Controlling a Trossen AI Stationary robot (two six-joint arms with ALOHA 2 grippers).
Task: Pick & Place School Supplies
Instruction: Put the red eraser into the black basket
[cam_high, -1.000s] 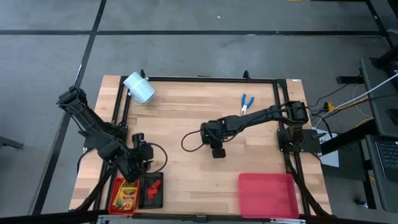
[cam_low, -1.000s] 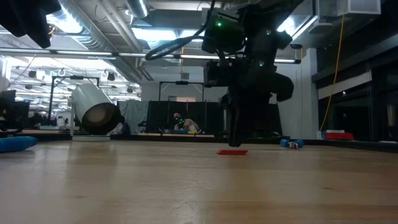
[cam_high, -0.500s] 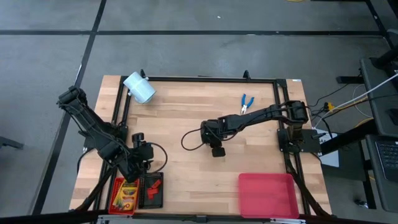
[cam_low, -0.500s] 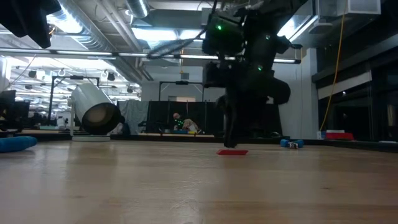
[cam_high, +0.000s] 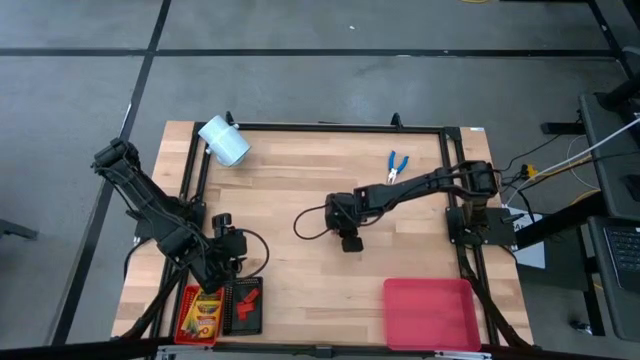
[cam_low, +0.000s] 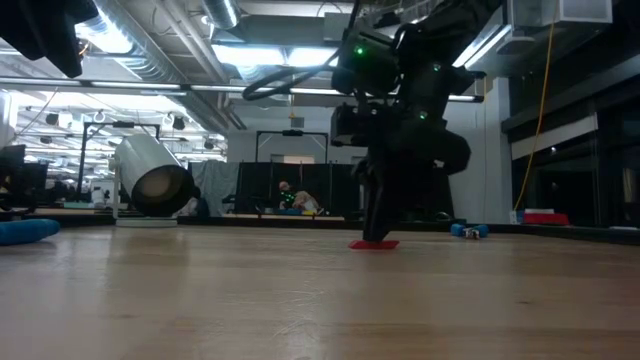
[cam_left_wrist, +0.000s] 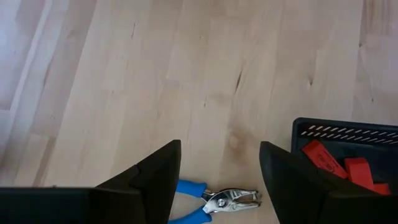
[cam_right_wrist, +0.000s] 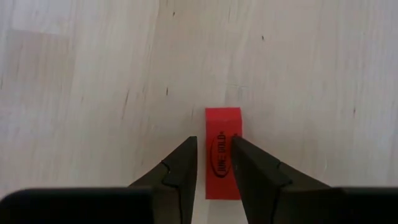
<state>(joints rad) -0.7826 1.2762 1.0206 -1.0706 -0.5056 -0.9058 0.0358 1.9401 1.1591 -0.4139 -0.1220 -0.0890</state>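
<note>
A small red rectangular piece (cam_right_wrist: 222, 149) lies flat on the wood at the table's middle. My right gripper (cam_right_wrist: 214, 146) (cam_high: 347, 222) points down over it, narrowly open, with one fingertip on each side of the piece. In the low view its fingertips reach down to the red piece (cam_low: 373, 243). My left gripper (cam_left_wrist: 221, 177) (cam_high: 226, 250) is open near the table's left near corner, above a blue-handled plier tool (cam_left_wrist: 214, 200) lying on the wood. A second blue-handled tool (cam_high: 396, 167) lies toward the far right. A crayon box (cam_high: 203, 313) sits in the red tray. My right gripper comes at the red piece (cam_right_wrist: 217, 163) from above, pointing down, its fingers along the piece's long sides. The piece lies flat on the table. Whether the fingertips (cam_right_wrist: 244, 163) touch it, I cannot tell.
A black tray (cam_high: 243, 306) (cam_left_wrist: 348, 134) holding red pieces stands beside a small red tray (cam_high: 184, 312) at the near left edge. A larger red tray (cam_high: 430, 313) sits at the near right. A pale cylinder (cam_high: 223, 141) (cam_low: 150, 180) lies at the far left corner.
My right gripper has come down a little onto the red piece's place and shifted slightly toward the table's right. The red piece has stayed where it was.
</note>
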